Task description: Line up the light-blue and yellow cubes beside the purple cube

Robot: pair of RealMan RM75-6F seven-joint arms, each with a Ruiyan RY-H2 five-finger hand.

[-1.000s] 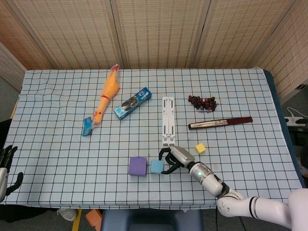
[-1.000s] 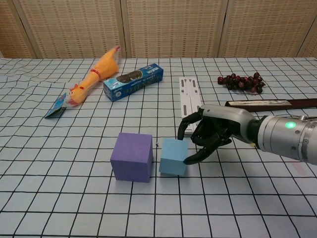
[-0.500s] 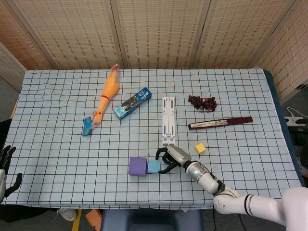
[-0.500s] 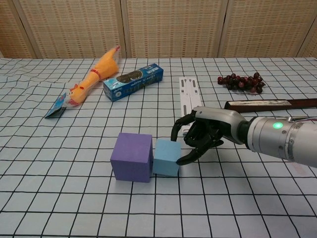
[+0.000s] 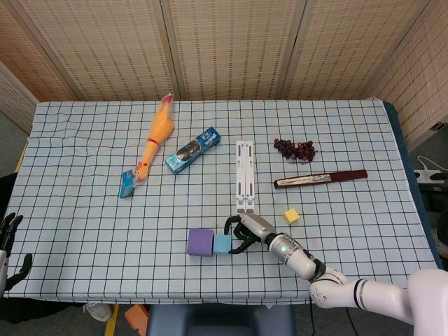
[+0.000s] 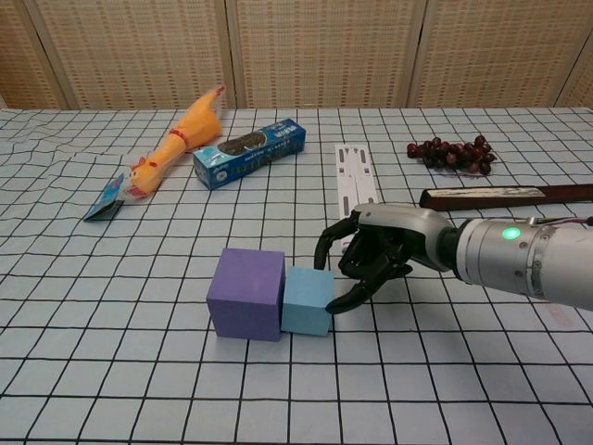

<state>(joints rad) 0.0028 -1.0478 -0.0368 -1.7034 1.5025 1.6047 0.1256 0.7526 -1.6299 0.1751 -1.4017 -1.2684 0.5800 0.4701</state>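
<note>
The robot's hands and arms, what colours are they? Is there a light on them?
The right hand has black fingers and a silver-grey back. Its forearm is a shiny silver tube with a glowing green light, turning white further up. The left hand shows only dark fingers at the picture's edge.

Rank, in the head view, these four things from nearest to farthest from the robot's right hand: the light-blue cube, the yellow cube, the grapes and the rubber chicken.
From the right hand:
1. Light-blue cube, right at its fingertips, to the left.
2. Yellow cube, to the right, slightly farther back.
3. Grapes, far back on the right.
4. Rubber chicken, far back on the left.
</note>
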